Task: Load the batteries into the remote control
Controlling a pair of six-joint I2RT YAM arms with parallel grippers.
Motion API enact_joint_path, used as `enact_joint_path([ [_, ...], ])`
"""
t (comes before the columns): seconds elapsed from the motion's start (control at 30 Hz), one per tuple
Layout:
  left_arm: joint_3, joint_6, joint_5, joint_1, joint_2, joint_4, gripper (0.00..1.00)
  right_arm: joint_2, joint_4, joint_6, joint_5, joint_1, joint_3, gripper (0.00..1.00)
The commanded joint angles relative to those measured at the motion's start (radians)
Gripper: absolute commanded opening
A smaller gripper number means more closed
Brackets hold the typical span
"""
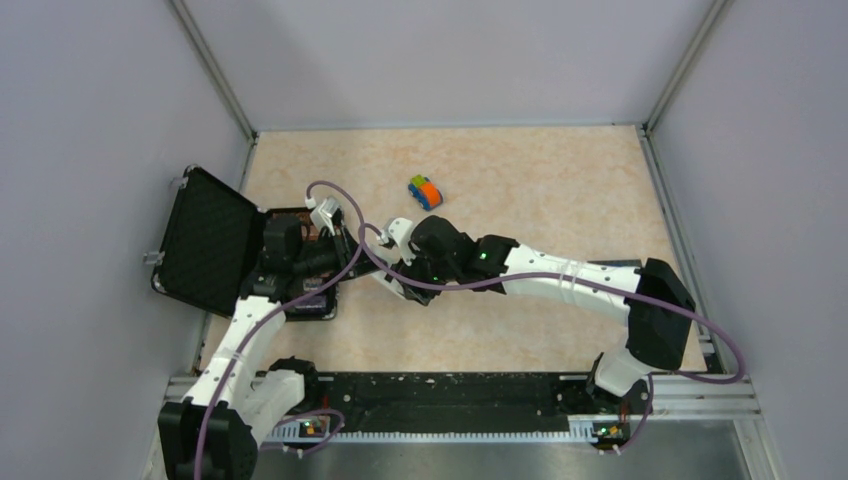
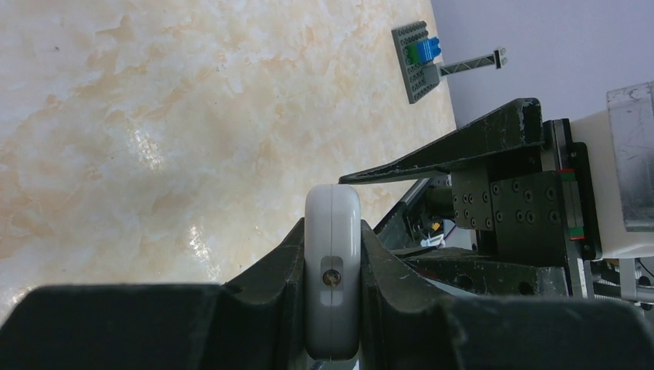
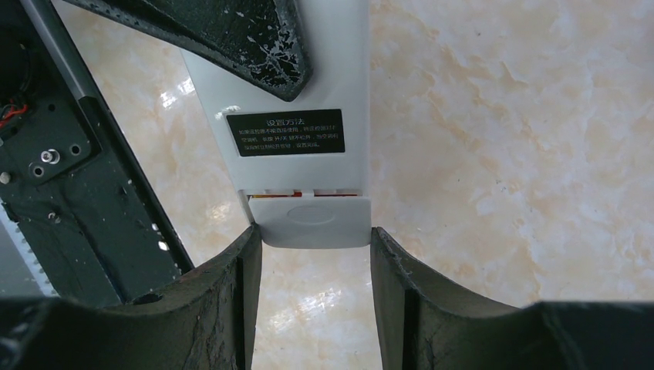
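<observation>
My left gripper (image 2: 332, 231) is shut on the white remote control (image 2: 332, 262), holding it edge-on above the table. In the right wrist view the remote's plain back (image 3: 339, 77) faces the camera, with a black label (image 3: 285, 132). Its battery cover (image 3: 312, 223) is slid slightly off the end, and a thin orange-red strip (image 3: 281, 194) shows in the gap. My right gripper (image 3: 315, 235) has a fingertip on each side edge of that cover. The two grippers meet left of centre in the top view (image 1: 385, 265). No loose battery is in view.
An orange, blue and green toy car (image 1: 425, 191) sits further back on the table. An open black case (image 1: 205, 240) lies at the left wall. A blue brick on a grey baseplate (image 2: 420, 58) is in the left wrist view. A black rail (image 1: 450, 390) runs along the near edge.
</observation>
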Motion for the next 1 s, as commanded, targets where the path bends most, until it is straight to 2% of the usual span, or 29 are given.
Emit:
enact_joint_path([
  [0.0,0.042,0.008,0.021,-0.005,-0.012,0.046,0.00,0.013,0.021,-0.014,-0.023,0.013,0.055,0.42],
  [0.57,0.047,0.020,-0.028,-0.005,-0.019,0.038,0.00,0.014,0.008,-0.020,-0.057,0.013,0.054,0.41],
  [0.97,0.044,0.050,-0.013,-0.005,-0.015,0.014,0.00,0.005,0.026,-0.020,0.003,0.013,0.052,0.41],
])
